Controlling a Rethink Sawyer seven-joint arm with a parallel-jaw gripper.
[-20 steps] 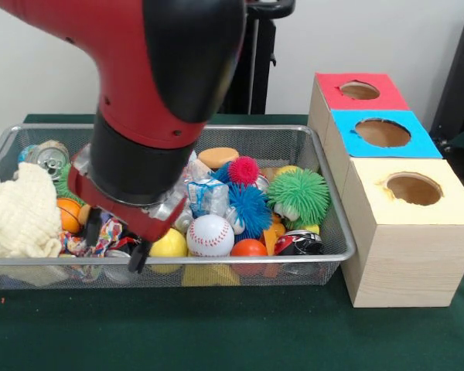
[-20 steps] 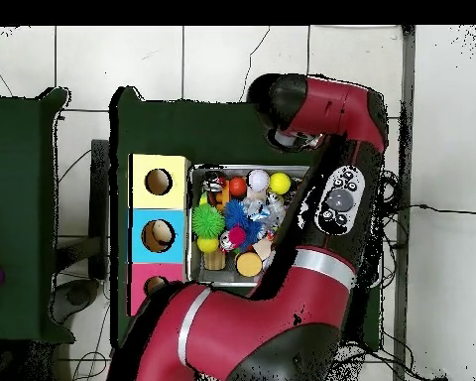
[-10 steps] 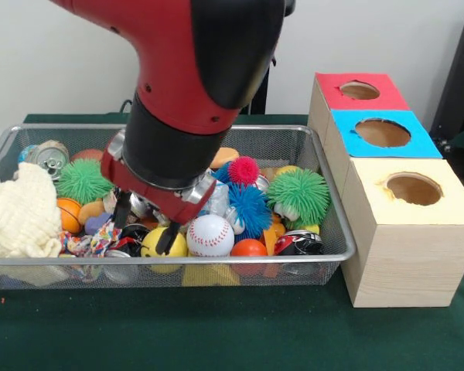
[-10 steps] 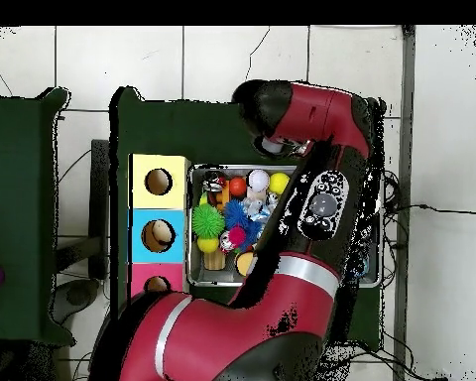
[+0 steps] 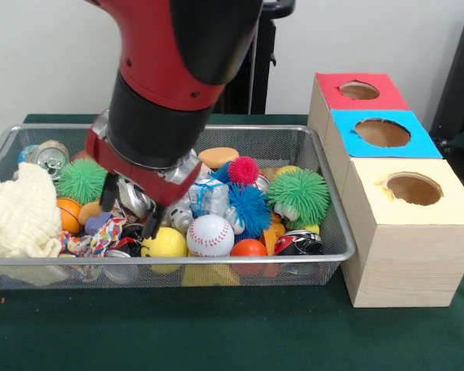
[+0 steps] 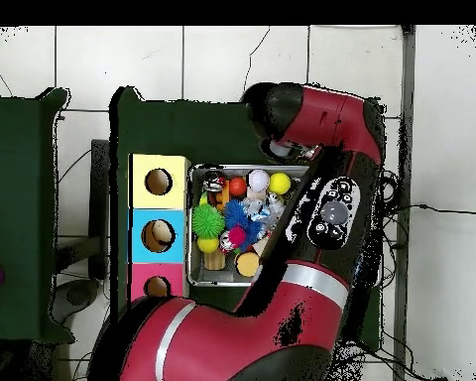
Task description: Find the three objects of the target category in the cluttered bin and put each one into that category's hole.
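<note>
The wire bin [image 5: 336, 232] holds a jumble of balls, cans and toys. My gripper [image 5: 129, 212] hangs low in its left half, open, with a dented silver can [image 5: 135, 199] between the fingers [image 5: 151, 225]; whether they touch it I cannot tell. Just right of it lie a yellow ball [image 5: 168, 243], a baseball [image 5: 210, 235] and an orange ball [image 5: 249, 248]. Three boxes stand to the right, with a red-top hole [image 5: 359, 90], a blue-top hole [image 5: 383, 132] and a yellow-top hole [image 5: 414, 188]. In the overhead view the arm [image 6: 321, 213] hides the gripper and the bin's right half.
Green spiky balls [image 5: 298, 193] [image 5: 81, 180] lie in the bin's left and right parts, a blue one [image 5: 247, 207] and a pink one [image 5: 243, 170] right of its middle. A cream cloth [image 5: 19, 212] drapes its left end, behind it a silver can [image 5: 50, 154]. A black and red can [image 5: 298, 243] lies front right.
The gripper swung right along the bin's front, then back left and slightly up, and now stands over the silver can. Its finger spacing looks unchanged.
</note>
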